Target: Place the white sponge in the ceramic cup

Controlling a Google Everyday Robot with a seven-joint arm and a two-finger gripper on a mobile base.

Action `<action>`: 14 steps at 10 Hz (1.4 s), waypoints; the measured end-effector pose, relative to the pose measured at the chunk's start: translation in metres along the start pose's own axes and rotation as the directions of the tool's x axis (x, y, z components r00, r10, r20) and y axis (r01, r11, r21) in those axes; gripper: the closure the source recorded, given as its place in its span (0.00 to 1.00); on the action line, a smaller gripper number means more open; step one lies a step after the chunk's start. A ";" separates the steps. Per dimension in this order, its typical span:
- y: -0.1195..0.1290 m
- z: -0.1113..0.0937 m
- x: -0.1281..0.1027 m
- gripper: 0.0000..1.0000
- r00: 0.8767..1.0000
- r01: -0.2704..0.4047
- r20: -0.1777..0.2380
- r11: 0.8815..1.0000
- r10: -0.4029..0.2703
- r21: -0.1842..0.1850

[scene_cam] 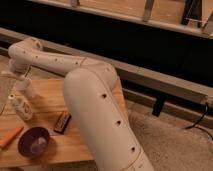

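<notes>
Camera view: your arm [95, 107] fills the middle of the shot, big white link in the foreground, and reaches back and left over the desk [82, 142]. The end effector [14, 75] sits at the far left edge, over the back-left part of the desk, just above the ceramic cup [25, 87]. It's shut, but can't tell whether it's carrying anything. The white sponge isn't visible to you anywhere here. The cup stands upright at the back left, just behind the white bottle [21, 106]. The black bar [62, 122] lies near the arm's foreground link. The purple bowl [34, 142] is at front left, with the orange item [10, 137] just left of it.
</notes>
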State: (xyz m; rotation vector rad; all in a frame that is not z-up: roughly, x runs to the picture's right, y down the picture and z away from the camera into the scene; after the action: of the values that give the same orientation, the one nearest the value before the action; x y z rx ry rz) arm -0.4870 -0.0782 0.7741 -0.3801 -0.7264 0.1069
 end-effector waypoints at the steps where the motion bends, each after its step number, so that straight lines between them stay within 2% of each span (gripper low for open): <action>1: 0.000 0.002 0.002 1.00 1.000 -0.001 0.007 1.000 0.001 -0.005; 4: 0.003 0.012 0.010 1.00 1.000 -0.008 0.018 1.000 0.008 -0.027; 7: 0.010 0.029 0.028 1.00 1.000 -0.020 0.007 0.998 0.020 -0.060; 14: 0.006 0.043 0.025 1.00 1.000 0.013 0.006 0.997 -0.013 -0.070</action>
State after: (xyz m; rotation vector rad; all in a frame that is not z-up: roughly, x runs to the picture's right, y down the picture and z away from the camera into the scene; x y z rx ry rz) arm -0.4970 -0.0544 0.8173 -0.4424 -0.7391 0.0703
